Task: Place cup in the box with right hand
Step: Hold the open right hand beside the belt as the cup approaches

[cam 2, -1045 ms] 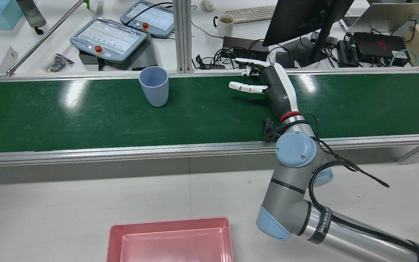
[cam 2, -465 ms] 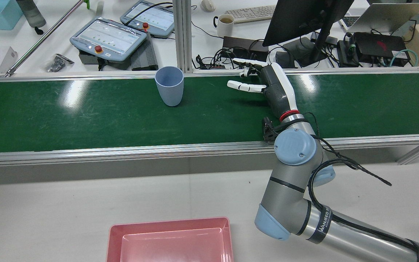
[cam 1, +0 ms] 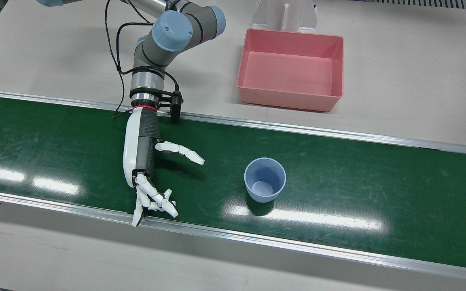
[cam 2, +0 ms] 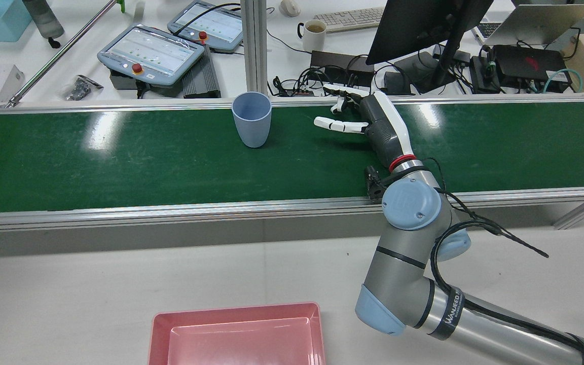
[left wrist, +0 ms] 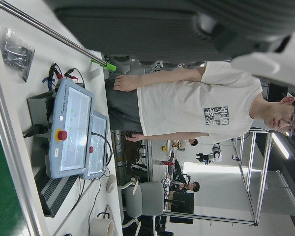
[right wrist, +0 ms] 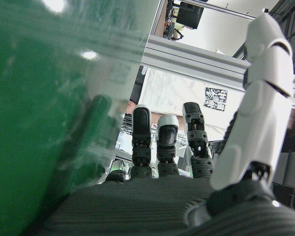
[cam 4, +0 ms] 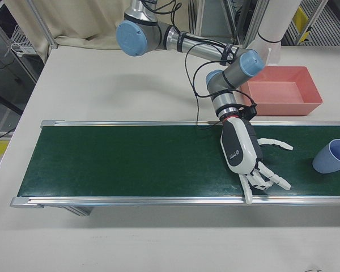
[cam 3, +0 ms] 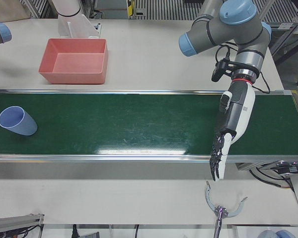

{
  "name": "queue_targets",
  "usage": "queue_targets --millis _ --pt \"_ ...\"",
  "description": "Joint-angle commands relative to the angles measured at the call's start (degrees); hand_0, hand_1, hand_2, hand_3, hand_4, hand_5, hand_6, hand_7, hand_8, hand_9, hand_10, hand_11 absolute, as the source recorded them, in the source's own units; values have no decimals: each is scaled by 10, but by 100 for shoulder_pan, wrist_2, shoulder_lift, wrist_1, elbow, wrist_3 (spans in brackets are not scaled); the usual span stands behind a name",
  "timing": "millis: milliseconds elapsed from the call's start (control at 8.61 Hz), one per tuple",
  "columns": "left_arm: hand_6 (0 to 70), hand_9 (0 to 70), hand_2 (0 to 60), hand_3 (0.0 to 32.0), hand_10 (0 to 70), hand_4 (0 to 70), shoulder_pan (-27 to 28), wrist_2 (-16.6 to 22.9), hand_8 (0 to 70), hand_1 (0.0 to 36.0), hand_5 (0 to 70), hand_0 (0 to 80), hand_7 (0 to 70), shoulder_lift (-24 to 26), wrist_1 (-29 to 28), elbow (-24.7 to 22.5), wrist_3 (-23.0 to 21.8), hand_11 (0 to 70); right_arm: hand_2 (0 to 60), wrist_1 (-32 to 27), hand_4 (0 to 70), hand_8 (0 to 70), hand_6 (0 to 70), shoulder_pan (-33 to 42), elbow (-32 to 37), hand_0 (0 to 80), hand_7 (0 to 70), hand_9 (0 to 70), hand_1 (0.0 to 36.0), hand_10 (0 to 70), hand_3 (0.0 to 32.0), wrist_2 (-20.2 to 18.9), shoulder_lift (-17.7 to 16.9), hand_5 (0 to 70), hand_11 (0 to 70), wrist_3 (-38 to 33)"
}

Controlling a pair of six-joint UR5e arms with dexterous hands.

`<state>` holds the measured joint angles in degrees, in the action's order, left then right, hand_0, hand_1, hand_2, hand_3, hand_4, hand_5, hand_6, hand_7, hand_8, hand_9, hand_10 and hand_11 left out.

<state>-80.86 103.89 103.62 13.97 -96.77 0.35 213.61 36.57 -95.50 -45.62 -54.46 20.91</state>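
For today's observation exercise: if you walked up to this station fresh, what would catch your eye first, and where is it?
The right hand, white and open, reaches low across the green belt. A blue cup stands upright on the belt, apart from the hand on its palm side. A pink box, empty, sits on the pale table behind the belt.

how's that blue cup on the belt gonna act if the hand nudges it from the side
The blue cup looks thin-walled and empty, so probably light and easily shoved. It tapers to a narrow base, so a high nudge from the right hand may tip it. Once down, it would likely roll in a curve on the green belt.
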Motion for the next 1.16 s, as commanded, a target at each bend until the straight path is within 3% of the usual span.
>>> queue_targets --millis 0,116,232,348,465,697,813,1045 --pt "0 0 0 0 0 0 9 0 0 0 0 0 0 0 0 9 0 0 166 163 151 231 252 26 -170 509 700 462 205 1 0 -166 -12 62 16 1" --pt "0 0 0 0 0 0 0 -9 0 0 0 0 0 0 -9 9 0 0 168 190 134 232 249 26 -206 521 700 463 222 1 0 -166 -20 68 18 -8" --pt "0 0 0 0 0 0 0 0 0 0 0 0 0 0 0 9 0 0 170 199 138 233 252 35 -206 512 700 464 214 0 0 -166 -29 65 12 0" --pt "0 0 0 0 0 0 0 0 0 0 0 0 0 9 -9 9 0 0 160 243 174 229 249 26 -206 435 700 463 121 0 0 -175 -21 36 0 1" --pt "0 0 0 0 0 0 0 -9 0 0 0 0 0 0 0 0 0 0 158 313 211 225 243 26 -249 280 700 462 56 0 0 -254 -29 11 0 1" --pt "0 0 0 0 0 0 0 0 0 0 0 0 0 0 0 0 0 0 178 435 208 227 245 79 -337 337 700 465 73 0 0 -342 -38 16 0 1" --pt "0 0 0 0 0 0 0 0 0 0 0 0 0 0 0 0 0 0 179 567 207 226 244 79 -442 310 700 464 67 0 0 -351 -47 14 0 9" --pt "0 0 0 0 0 0 0 0 0 0 0 0 0 0 -9 9 9 0 185 786 199 225 242 192 -984 334 700 463 75 0 0 -534 -300 16 0 9"
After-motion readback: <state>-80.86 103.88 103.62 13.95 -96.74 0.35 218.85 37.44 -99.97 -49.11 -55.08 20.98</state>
